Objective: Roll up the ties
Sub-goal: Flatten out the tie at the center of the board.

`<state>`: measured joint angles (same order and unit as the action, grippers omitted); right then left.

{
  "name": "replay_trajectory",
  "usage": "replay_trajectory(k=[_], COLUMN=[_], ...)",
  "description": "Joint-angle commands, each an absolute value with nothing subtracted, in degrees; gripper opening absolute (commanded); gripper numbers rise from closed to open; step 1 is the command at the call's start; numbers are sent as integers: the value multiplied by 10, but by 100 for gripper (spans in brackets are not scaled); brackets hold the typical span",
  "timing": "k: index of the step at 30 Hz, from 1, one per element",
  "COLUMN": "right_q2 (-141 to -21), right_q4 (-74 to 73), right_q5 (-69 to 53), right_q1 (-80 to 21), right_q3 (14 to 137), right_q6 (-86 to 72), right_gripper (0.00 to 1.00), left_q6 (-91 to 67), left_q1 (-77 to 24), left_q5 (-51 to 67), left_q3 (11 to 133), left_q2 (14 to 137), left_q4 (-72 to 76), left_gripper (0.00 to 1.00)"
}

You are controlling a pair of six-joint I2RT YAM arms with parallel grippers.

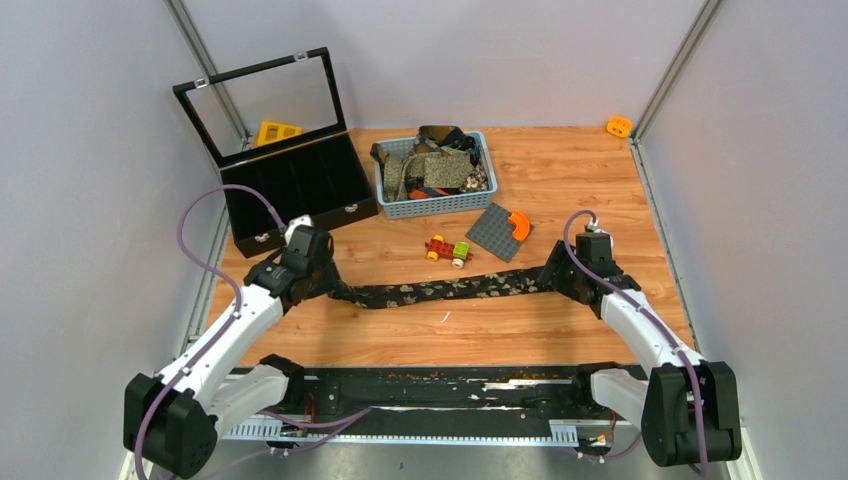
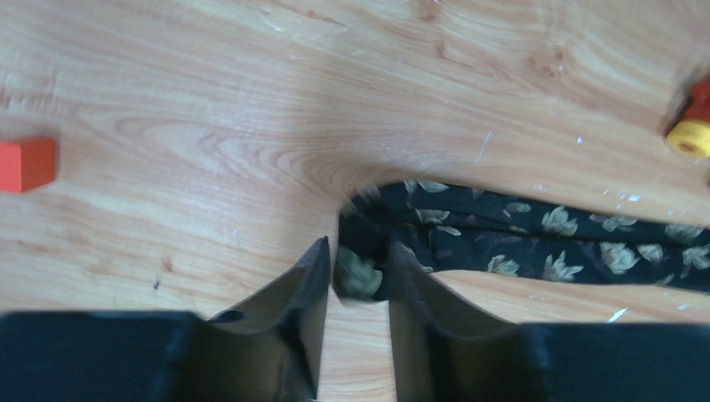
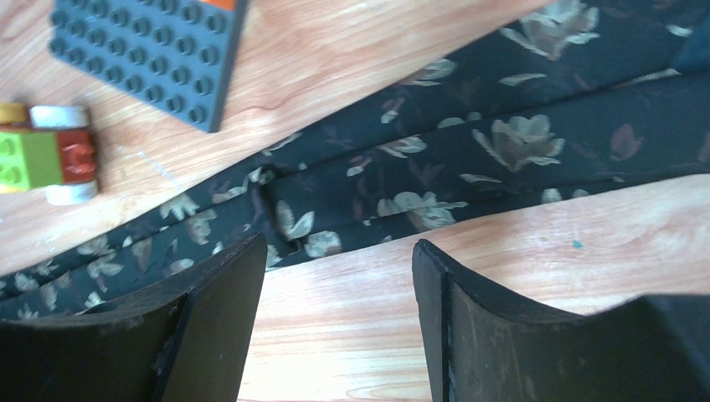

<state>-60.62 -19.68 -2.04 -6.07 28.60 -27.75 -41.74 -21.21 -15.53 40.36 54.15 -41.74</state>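
Left gripper (image 2: 358, 255): released, fingers straddling narrow end of one black floral fabric tie (image 1: 450, 287), flat across wooden table (image 1: 600, 190) centre; bare wood along its near edge. Blue plastic basket (image 1: 435, 208) behind: more ties (image 1: 440, 165), count unclear. Right gripper (image 3: 336, 251): released, at wide end.

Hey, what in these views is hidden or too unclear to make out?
Top view: ends of the stretched tie, hidden under the left gripper and right gripper.
Top view: how many ties fill the basket; they overlap.
Top view: the black box compartments, too dark.
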Motion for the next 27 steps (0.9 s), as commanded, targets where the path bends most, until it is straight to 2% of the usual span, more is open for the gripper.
replay_trajectory(k=[1,3,6,9,11,13,19,22,27], right_q2=[-557,-534,-521,-530,-545,-568,-704,-803,-918], right_q4=[-151,-139,-116,-87,-58,-27,52,69,110], right_q5=[-56,-46,-26,-37,-57,-67,-46,-53,-92], right_q1=[-88,-124,-207,-302,-355,-410,-556,-590,-612], right_q3=[275,273,280,296,302,310,358,400,461], right_q6=[-239,-228,-208,-193,-191,-193,-208,-217,-222], right_gripper=[66,66,66,63,57,50,37,30,26], left_q6=[-393,-384,-355,-336,-332,-326,-328,-326,-314], left_q1=[-206,-206,-206,-207,-207,-207,-212,-220,-222], left_q5=[-201,-209,-178,-128,-111,-95,-30,-20,-19], left_q3=[452,475,490,497,500,506,530,541,553], left_q2=[523,530,549,587,622,665,801,844,908], left_q4=[-467,-482,-464,-422,-394,-366,-297,-277,-283], left_gripper=[83,85,79,71,63,51,38,32,28])
